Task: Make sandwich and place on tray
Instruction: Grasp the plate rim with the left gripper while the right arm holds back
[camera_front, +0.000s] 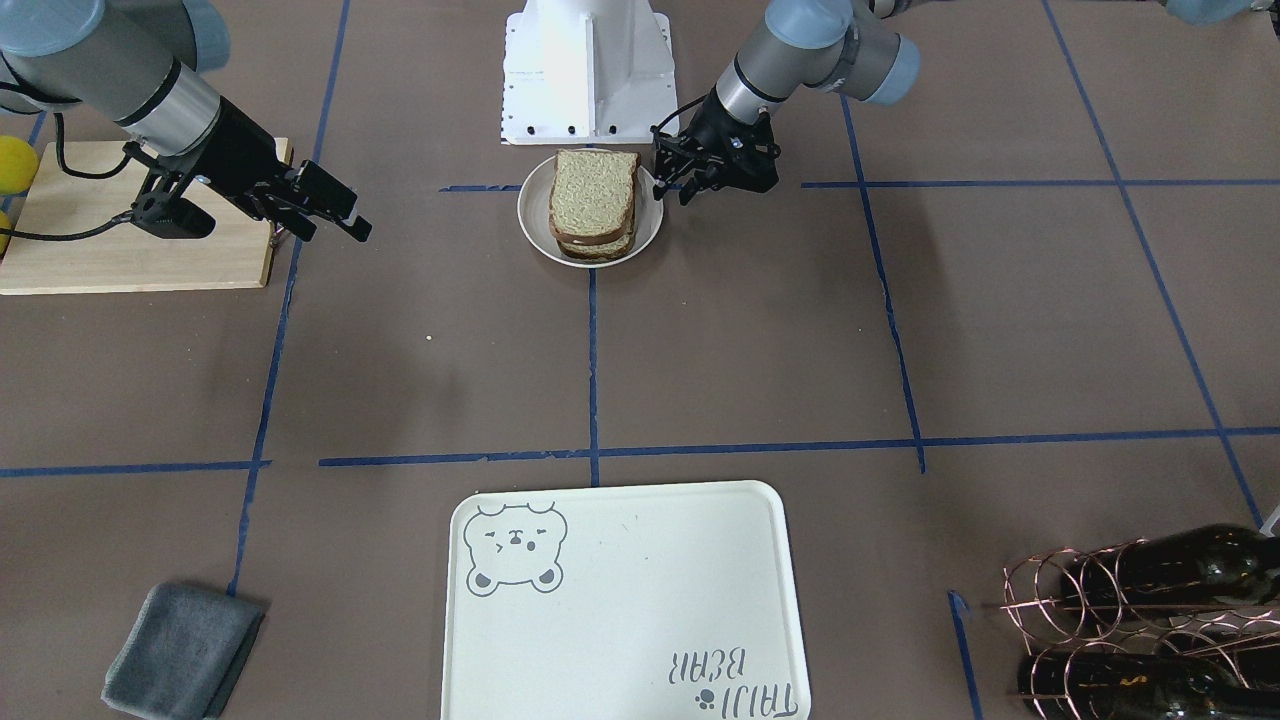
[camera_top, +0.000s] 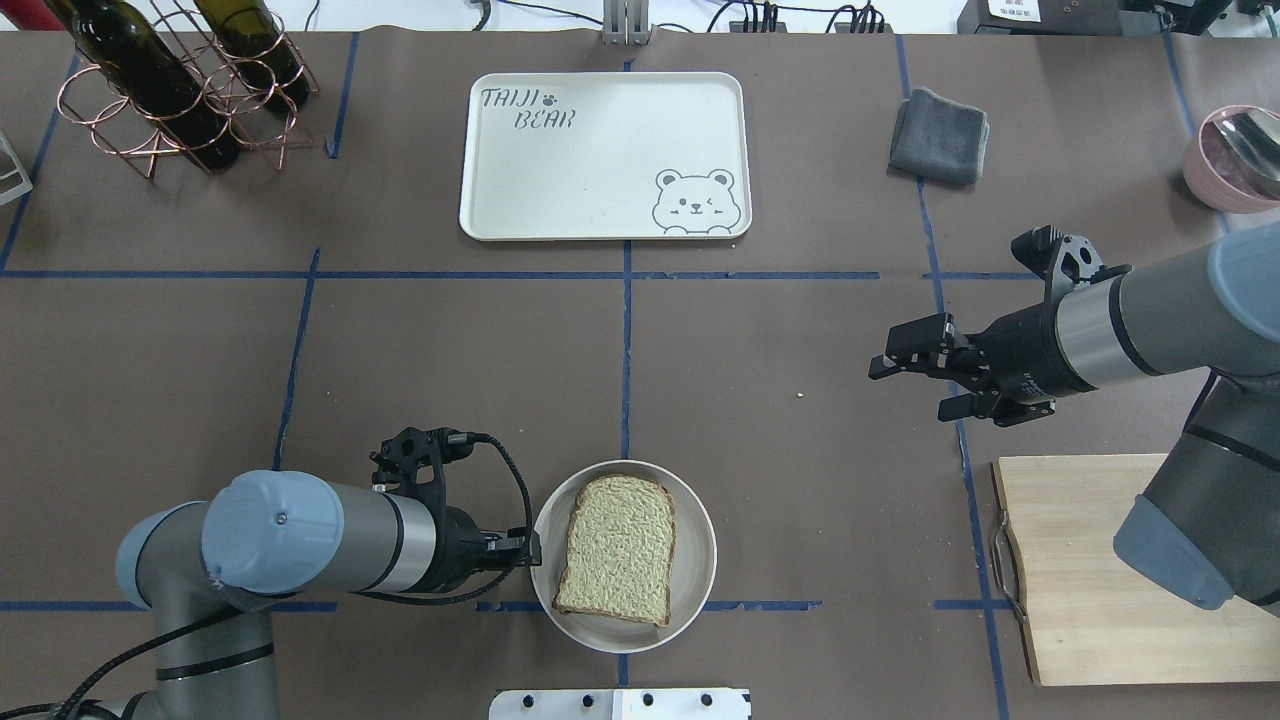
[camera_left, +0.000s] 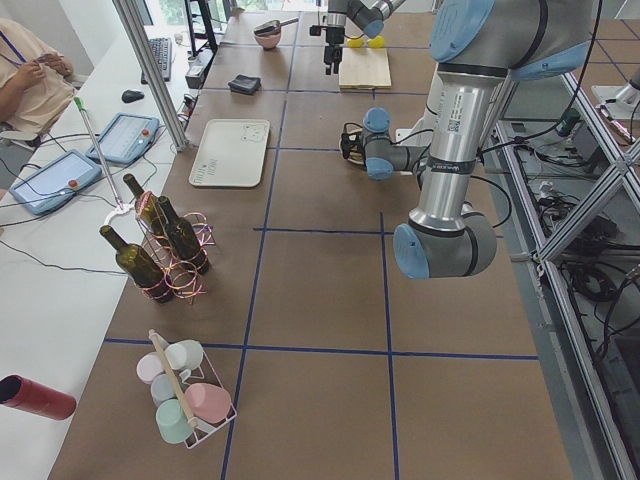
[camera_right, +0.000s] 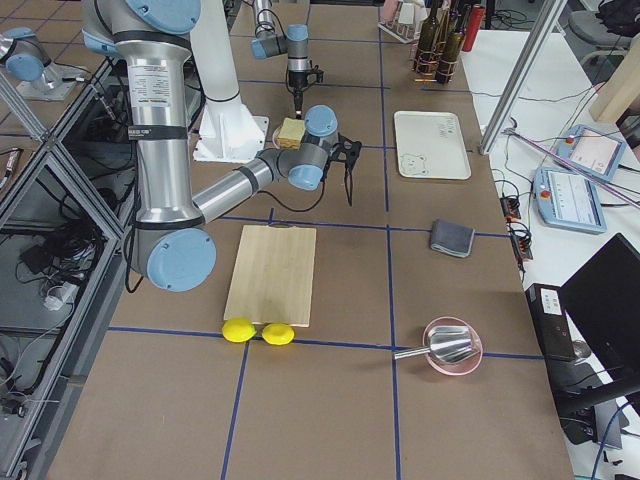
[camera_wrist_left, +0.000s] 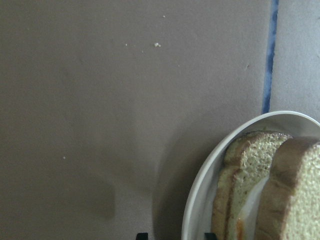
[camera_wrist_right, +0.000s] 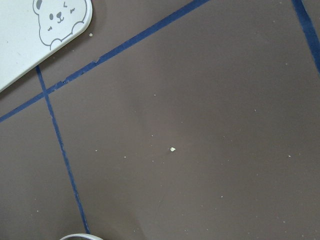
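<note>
Tray (camera_front: 620, 600) at near edge; sandwich (camera_front: 595, 200) on round white plate (camera_front: 530, 218); left hand (camera_front: 673, 190) apart, straddling plate rim; right hand (camera_front: 334, 230) apart over surface (camera_front: 720, 350).

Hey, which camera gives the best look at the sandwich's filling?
The left wrist view: the sandwich sits close and edge-on, white filling visible between slices. Front-facing shows the stacked layers small, overhead only the top slice, and the right side view a tiny tan block.

The tray (camera_front: 620, 600) runs off the bottom edge.
</note>
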